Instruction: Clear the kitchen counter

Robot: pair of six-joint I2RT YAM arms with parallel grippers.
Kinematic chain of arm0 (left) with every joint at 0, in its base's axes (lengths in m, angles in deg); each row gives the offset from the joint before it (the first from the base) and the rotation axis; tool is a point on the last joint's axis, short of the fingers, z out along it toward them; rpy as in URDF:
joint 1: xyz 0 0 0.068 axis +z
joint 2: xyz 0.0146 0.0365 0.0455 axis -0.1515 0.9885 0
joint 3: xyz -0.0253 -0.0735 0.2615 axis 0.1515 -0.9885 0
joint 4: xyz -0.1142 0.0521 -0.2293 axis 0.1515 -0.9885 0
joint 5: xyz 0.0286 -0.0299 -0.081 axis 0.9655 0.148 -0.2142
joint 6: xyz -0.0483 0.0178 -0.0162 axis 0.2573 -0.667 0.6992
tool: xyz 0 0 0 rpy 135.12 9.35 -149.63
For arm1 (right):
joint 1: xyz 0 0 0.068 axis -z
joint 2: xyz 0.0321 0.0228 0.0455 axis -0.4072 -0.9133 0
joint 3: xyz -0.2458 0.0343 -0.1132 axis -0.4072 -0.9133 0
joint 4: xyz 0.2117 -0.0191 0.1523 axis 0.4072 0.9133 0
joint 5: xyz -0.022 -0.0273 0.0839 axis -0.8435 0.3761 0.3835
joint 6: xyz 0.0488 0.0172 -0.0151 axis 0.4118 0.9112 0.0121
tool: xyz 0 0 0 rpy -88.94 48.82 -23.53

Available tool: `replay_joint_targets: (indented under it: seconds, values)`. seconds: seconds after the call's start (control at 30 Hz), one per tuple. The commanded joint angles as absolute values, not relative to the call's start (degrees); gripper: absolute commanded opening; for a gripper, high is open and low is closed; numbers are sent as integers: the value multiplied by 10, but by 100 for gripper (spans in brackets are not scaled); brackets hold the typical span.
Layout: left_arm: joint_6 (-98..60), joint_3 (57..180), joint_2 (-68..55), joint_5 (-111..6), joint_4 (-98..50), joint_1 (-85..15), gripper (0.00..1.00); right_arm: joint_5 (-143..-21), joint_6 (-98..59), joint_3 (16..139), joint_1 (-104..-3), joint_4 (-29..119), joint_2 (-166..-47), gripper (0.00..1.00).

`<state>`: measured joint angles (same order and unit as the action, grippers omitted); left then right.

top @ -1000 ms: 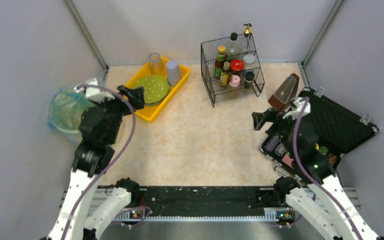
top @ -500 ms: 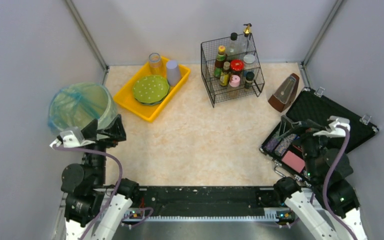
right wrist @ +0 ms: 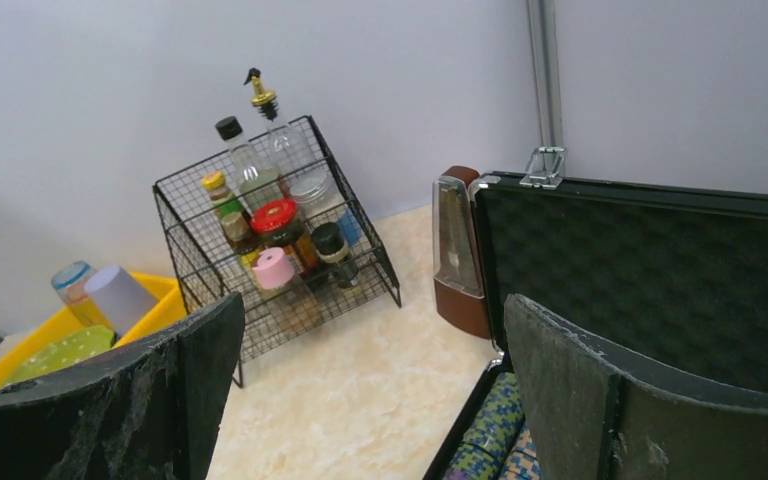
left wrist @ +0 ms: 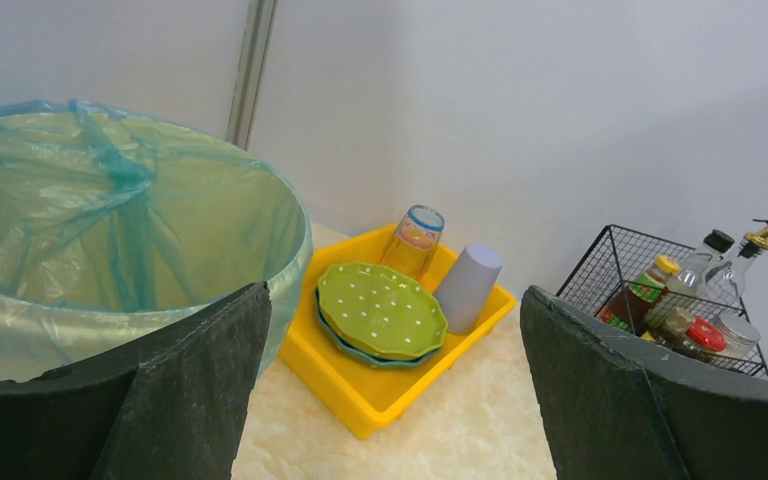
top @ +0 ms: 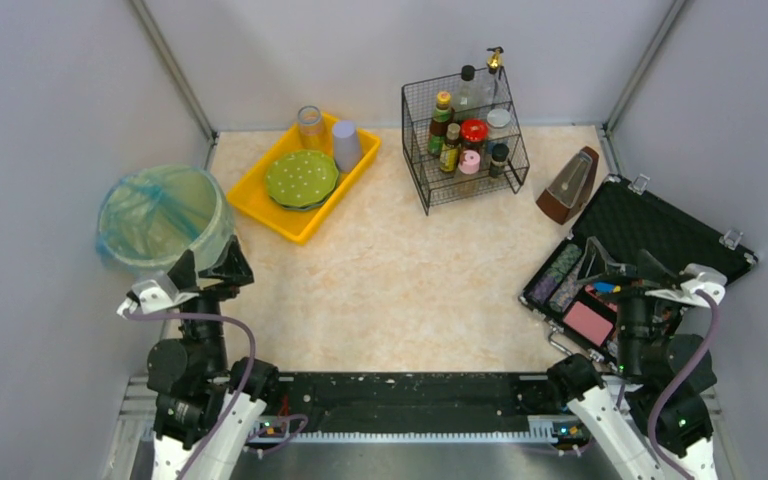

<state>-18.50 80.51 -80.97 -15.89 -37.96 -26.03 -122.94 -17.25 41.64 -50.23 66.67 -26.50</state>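
Note:
The kitchen counter is a beige marbled surface between grey walls. My left gripper hovers open and empty at its near left, just in front of the bin. In the left wrist view the left gripper frames the yellow tray beyond its wide-apart fingers. My right gripper hangs open and empty over the middle of the black case. In the right wrist view the right gripper has bare counter between its fingers.
The yellow tray holds a green dotted plate, a clear glass and a lilac cup. A wire rack of bottles stands at the back. A brown metronome stands by the open case, which holds patterned rolls.
Both arms have drawn back toward the near edge. The left gripper went from the tray to beside the bin. The right gripper went from the metronome to over the case's middle.

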Motion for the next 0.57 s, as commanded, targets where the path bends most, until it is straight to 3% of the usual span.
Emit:
replay_joint_targets:
  seconds: [0.0, 0.53]
  values:
    - [-187, 790, -811, -156, -341, -261, 99, -1264, -189, 405, -503, 643, -263, 99]
    - [-188, 784, -822, -140, -333, -237, 99, -1288, -183, 401, -487, 641, -263, 99]
